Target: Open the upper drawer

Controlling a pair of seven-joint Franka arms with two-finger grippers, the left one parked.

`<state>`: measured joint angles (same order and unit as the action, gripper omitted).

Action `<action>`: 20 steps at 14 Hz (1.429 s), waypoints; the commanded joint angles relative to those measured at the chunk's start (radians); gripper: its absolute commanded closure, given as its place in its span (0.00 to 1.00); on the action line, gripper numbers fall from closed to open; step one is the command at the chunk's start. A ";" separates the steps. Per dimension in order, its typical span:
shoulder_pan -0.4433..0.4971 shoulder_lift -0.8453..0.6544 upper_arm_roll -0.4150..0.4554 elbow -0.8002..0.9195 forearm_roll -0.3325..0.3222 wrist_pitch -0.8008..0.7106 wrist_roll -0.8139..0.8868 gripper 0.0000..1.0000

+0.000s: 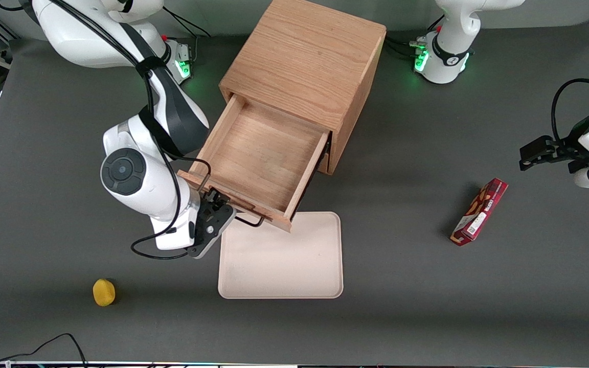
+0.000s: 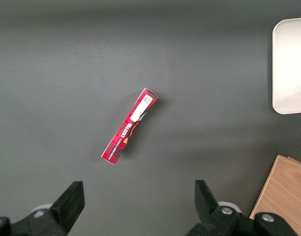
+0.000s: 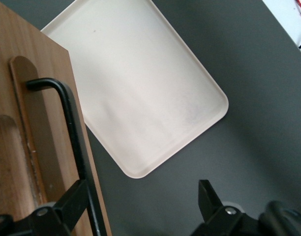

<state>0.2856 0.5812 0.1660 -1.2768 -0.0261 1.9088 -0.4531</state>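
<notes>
We see the upper drawer [image 1: 261, 153] pulled well out of the oak cabinet [image 1: 307, 61], its front hanging over the far edge of the beige tray [image 1: 284, 260] on the grey worktop [image 1: 427, 306]. Our hand [image 1: 216, 208] sits at the drawer front with its fingers apart, one finger [image 3: 67, 209] touching the black wire handle [image 3: 74, 142]. A yellow lemon-like fruit [image 1: 104, 292] lies near the working arm's end, and a red snack box [image 1: 479, 211] toward the parked arm's end.

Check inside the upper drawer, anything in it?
The upper drawer is pulled out and shows only its bare wood floor; nothing lies in it. The strip under the cabinet top is covered. The tool sits at the black handle, fingers open, handle against one finger.
</notes>
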 commanded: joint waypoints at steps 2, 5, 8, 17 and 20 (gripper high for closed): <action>0.000 0.019 -0.017 0.056 -0.025 -0.001 -0.010 0.00; -0.002 -0.006 -0.031 0.066 -0.024 -0.017 -0.007 0.00; -0.046 -0.079 -0.026 0.066 -0.011 -0.059 0.002 0.00; -0.233 -0.242 -0.019 0.025 -0.006 -0.211 0.005 0.00; -0.282 -0.309 -0.019 -0.007 -0.002 -0.261 0.088 0.00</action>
<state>0.0243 0.3509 0.1355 -1.2169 -0.0276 1.6782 -0.4353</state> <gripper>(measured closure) 0.000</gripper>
